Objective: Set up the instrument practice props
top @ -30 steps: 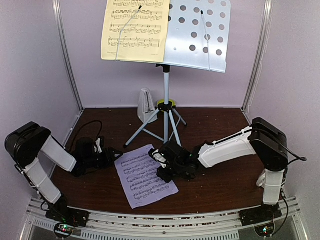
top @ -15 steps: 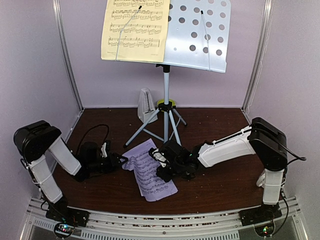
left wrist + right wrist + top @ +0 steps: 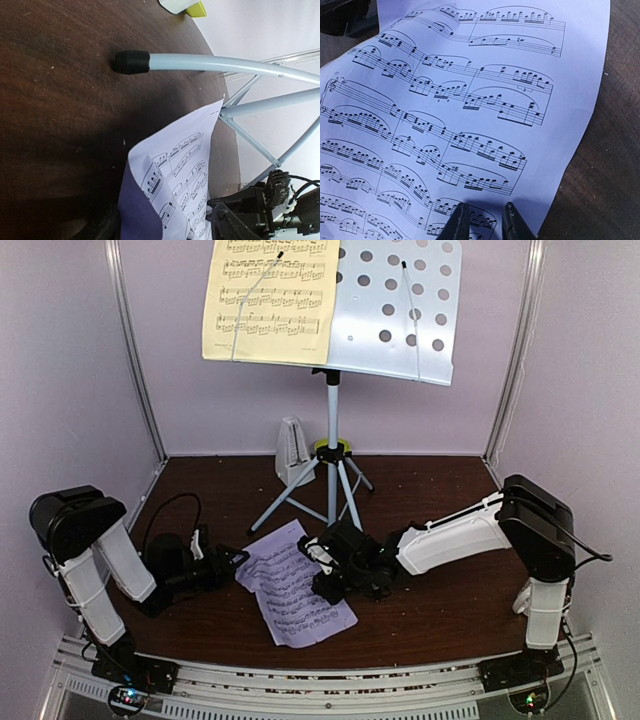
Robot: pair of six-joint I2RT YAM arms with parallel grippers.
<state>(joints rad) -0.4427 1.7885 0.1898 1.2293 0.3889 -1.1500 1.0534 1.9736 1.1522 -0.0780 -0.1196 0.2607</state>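
The left gripper (image 3: pixel 228 561) is released. In the left wrist view its dark fingers (image 3: pixel 106 228) stand well apart at the lower edge, and the near edge of the lilac sheet of printed music (image 3: pixel 295 590) rises between them. The right gripper (image 3: pixel 482 210) has its two fingers nearly together with a narrow gap. They hang over the sheet's right margin with nothing between them, and whether the tips press on the paper cannot be told.

Both arms reach low over the dark brown wooden table (image 3: pixel 430 615). At the back stands the white perforated music stand on its grey tripod (image 3: pixel 400 310), upright, with its legs spread. One black rubber foot (image 3: pixel 131 61) rests on the wood beyond the lilac sheet. A yellow sheet of printed music (image 3: pixel 265 300) covers the left half of the desk, and a thin wire arm lies across it.

The lilac sheet lies printed side up in front of the tripod, between the two grippers. Its left part is buckled up off the table.

A small white pyramid metronome (image 3: pixel 291 450) stands upright near the rear wall, just left of the tripod pole.
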